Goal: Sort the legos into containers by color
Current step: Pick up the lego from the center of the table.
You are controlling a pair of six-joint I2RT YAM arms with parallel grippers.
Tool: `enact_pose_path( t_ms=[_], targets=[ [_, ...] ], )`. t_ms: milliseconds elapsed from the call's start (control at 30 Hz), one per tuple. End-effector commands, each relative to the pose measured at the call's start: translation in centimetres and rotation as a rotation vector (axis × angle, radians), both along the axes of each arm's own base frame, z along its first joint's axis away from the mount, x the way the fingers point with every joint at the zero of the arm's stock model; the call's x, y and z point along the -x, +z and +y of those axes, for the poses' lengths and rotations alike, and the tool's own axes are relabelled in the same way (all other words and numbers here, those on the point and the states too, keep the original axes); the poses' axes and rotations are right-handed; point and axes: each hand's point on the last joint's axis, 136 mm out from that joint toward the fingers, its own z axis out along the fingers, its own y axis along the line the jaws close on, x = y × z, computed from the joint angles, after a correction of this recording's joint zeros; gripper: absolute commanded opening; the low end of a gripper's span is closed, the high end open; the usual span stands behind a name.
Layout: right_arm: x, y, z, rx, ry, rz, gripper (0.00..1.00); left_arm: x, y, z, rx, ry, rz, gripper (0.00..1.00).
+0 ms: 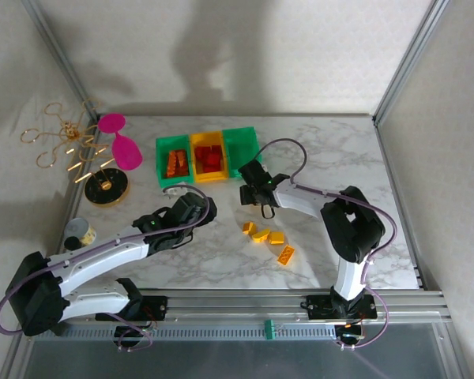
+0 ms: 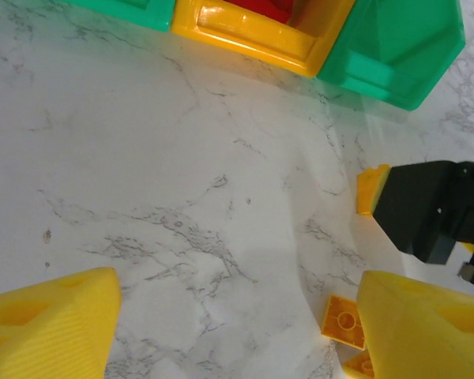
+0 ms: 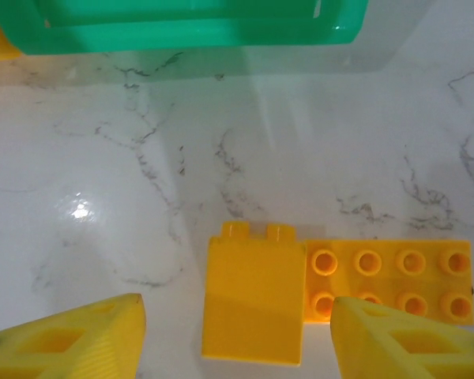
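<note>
Nearest the arm bases, in the lower middle of the top view, four loose yellow legos [image 1: 261,234] lie in a short row on the marble surface [image 1: 221,264], well apart from the containers. To their left, the left claw [image 2: 237,316] hangs over bare marble with its yellow fingers [image 2: 51,324] spread wide and nothing between them. A small yellow plate [image 2: 344,320] lies just beside the finger at the lower right of that wrist view. Just beyond the loose row, the right claw [image 3: 237,316] is also spread wide, one finger on either side of a yellow brick [image 3: 253,304] that butts against a flat eight-stud plate [image 3: 387,280]. The brick seems clear of both fingers, though the frame's lower edge cuts the view short. Farthest, in the upper middle, three containers stand touching in a row. The left green container [image 1: 159,154] holds orange legos [image 1: 176,163], the yellow container [image 1: 208,178] holds red legos [image 1: 211,156], and the right green container [image 1: 241,142] stands at the right end.
</note>
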Motion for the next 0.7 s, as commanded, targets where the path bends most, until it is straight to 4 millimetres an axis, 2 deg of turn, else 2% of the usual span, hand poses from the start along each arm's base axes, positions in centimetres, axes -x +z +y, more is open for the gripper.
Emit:
enact_pose_path(
  t_ms=[0,233,400,533,667],
  targets=[
    [-1.2,0.0,0.1,0.048,-0.006,-0.032,0.62,0.5,-0.3,0.2,0.012,0.004,0.009,0.81],
    [-2.0,-1.4,0.3,0.091,-0.008,-0.023,0.53,0.7,-0.2,0.3,0.015,0.005,0.008,0.83],
    [-2.2,-1.5,0.3,0.104,-0.005,-0.028,0.43,0.8,-0.1,0.6,0.012,0.012,0.007,0.85],
    [-2.3,-0.8,0.6,0.088,0.003,-0.038,0.34,0.9,0.1,0.5,0.027,0.009,0.008,0.85],
    [-2.8,1.5,1.4,0.037,0.021,-0.076,0.28,0.9,0.5,0.7,0.030,0.013,-0.003,0.87]
  ],
)
